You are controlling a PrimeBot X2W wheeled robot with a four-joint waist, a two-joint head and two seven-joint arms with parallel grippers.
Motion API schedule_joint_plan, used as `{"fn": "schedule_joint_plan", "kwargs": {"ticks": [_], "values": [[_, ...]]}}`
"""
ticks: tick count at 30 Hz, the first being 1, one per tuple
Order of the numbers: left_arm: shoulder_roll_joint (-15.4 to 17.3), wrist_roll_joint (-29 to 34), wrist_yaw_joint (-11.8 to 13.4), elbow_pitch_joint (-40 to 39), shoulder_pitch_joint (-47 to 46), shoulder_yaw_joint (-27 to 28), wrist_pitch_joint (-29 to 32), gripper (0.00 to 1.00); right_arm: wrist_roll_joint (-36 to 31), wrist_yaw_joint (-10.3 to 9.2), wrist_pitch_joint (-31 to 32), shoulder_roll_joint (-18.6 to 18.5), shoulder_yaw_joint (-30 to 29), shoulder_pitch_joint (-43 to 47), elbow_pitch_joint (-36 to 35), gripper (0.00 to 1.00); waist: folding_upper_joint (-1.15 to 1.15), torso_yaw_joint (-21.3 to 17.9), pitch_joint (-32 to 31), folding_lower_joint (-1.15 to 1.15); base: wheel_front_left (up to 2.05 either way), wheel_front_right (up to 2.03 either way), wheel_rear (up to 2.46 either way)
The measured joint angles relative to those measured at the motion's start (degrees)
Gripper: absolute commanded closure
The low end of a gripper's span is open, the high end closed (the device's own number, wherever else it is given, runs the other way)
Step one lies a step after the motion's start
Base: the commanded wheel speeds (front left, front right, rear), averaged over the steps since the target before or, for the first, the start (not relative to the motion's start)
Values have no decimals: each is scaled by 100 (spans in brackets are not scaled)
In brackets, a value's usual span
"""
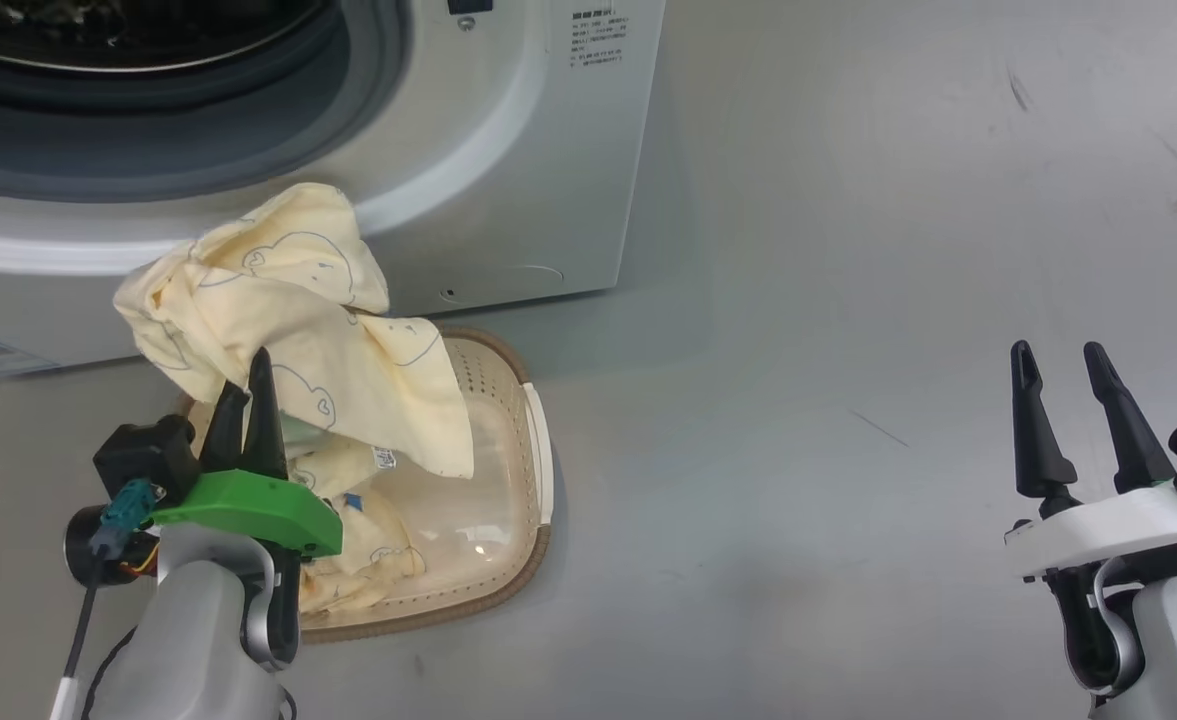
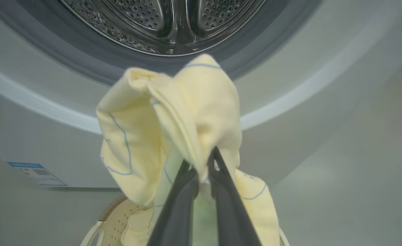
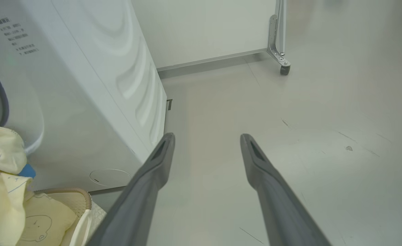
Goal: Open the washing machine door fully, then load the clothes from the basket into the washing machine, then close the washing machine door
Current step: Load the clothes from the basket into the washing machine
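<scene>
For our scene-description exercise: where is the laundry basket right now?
In the head view, the basket sits on the floor at lower left, before the washing machine, under the yellow garment pinched in the left gripper.

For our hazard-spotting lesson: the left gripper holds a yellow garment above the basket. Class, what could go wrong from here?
1. The left gripper pinches only a small fold of the soft pale yellow printed garment; the loose bulk might slip free.
2. Its trailing end hangs low over the cream perforated plastic basket and could snag its rim.
3. It may catch on the grey rubber gasket of the white washing machine, short of the drum.
</scene>
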Motion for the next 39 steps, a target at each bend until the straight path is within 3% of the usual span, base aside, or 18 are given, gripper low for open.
{"fn": "schedule_joint_plan", "kwargs": {"ticks": [23, 39], "values": [[99, 524, 26, -1579, 1832, 303, -1, 100, -294, -197, 0, 113, 33, 965, -78, 0, 0, 421, -1763, 0, 0, 0, 0], [143, 553, 26, -1937, 2825, 456, -1, 100, -397, -296, 0, 196, 89, 1372, -283, 0, 0, 562, -2352, 0, 0, 0, 0]]}}
